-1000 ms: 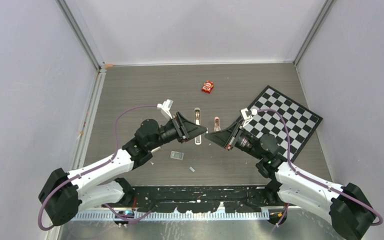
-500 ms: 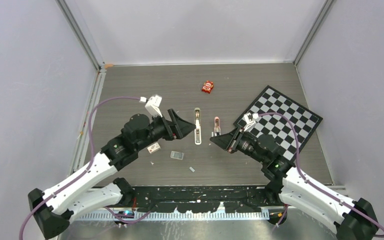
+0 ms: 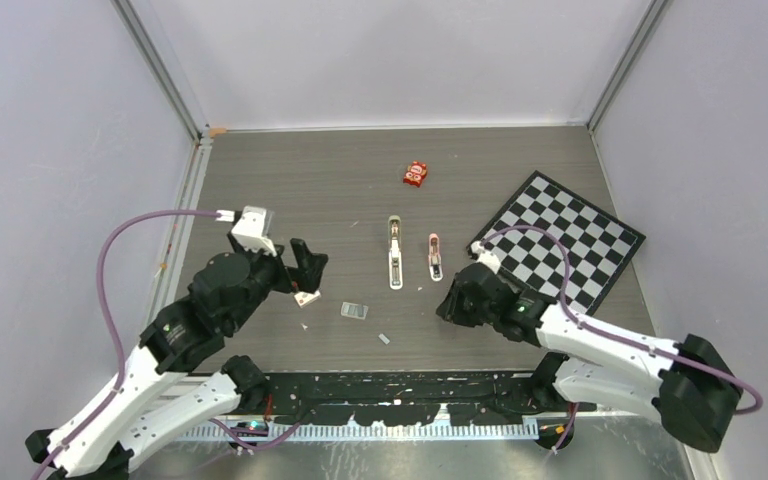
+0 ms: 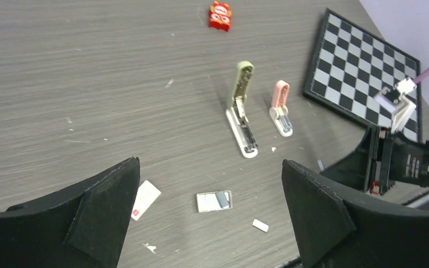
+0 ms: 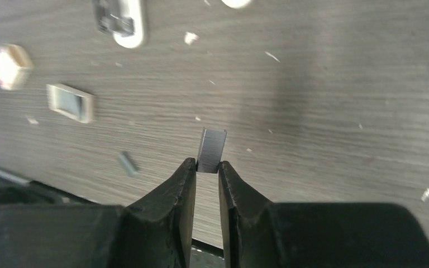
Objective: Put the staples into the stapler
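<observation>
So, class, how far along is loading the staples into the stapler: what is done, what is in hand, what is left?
Done: the stapler lies swung open on the table, channel exposed. In hand: the right gripper is shut on the staples, above the table. The left gripper is open and empty. Left: setting the staples in the channel and closing the stapler.

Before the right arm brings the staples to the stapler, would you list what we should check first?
1. Staples clamped in right gripper: ok.
2. Stapler lying open, channel exposed: ok.
3. Stapler steadied by left gripper: not ok; it is open and apart from the stapler.
4. Staples lined up with the channel: cannot tell.
5. Pink stapler apart from the stapler: ok.
</observation>
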Available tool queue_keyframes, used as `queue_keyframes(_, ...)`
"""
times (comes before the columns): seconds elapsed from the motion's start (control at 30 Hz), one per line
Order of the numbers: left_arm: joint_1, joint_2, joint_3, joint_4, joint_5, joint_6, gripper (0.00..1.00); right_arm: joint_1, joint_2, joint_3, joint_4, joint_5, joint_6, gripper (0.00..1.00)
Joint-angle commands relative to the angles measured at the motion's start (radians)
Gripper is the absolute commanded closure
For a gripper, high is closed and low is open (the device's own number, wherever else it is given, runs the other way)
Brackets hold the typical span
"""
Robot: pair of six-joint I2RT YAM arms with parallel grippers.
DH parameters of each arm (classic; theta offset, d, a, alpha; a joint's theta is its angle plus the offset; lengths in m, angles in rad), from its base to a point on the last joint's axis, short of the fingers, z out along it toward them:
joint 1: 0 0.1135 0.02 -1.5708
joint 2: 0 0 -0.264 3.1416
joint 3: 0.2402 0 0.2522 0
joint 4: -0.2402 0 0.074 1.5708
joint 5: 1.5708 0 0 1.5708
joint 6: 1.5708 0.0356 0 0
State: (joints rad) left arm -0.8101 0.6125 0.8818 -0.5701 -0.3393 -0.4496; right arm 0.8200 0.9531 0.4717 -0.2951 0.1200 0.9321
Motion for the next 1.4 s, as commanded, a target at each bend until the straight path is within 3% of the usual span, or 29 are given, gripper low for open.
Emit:
queue_keyframes(0.0,0.002,-0.063,-0.012,-0.046,-0.131,0.097,0.0,0.075,0.109,0.109,-0.148,0.173,0.049,0.74)
queue_keyframes(0.27,0.002,-0.059,-0.015,-0.041,-0.151,0.139,0.0,0.171,0.389,0.29,-0.302,0.26,0.077,0.74)
queue_keyframes(0.63,0.002,-0.069,-0.017,-0.047,-0.151,0.148,0.0,0.225,0.543,0.369,-0.323,0.234,0.108,0.73)
queue_keyframes(0.87,0.001,-0.104,-0.008,-0.076,-0.157,0.171,0.0,0.227,0.516,0.407,-0.367,0.224,0.038,0.55)
queue_keyframes(1.13,0.002,-0.145,-0.01,-0.115,-0.165,0.185,0.0,0.204,0.485,0.455,-0.459,0.264,-0.021,0.48)
queue_keyframes(1.23,0.001,-0.147,-0.008,-0.113,-0.147,0.198,0.0,0.19,0.474,0.443,-0.434,0.234,-0.096,0.41)
queue_keyframes(1.37,0.002,-0.139,-0.014,-0.112,-0.113,0.228,0.0,0.15,0.451,0.467,-0.423,0.138,-0.322,0.34)
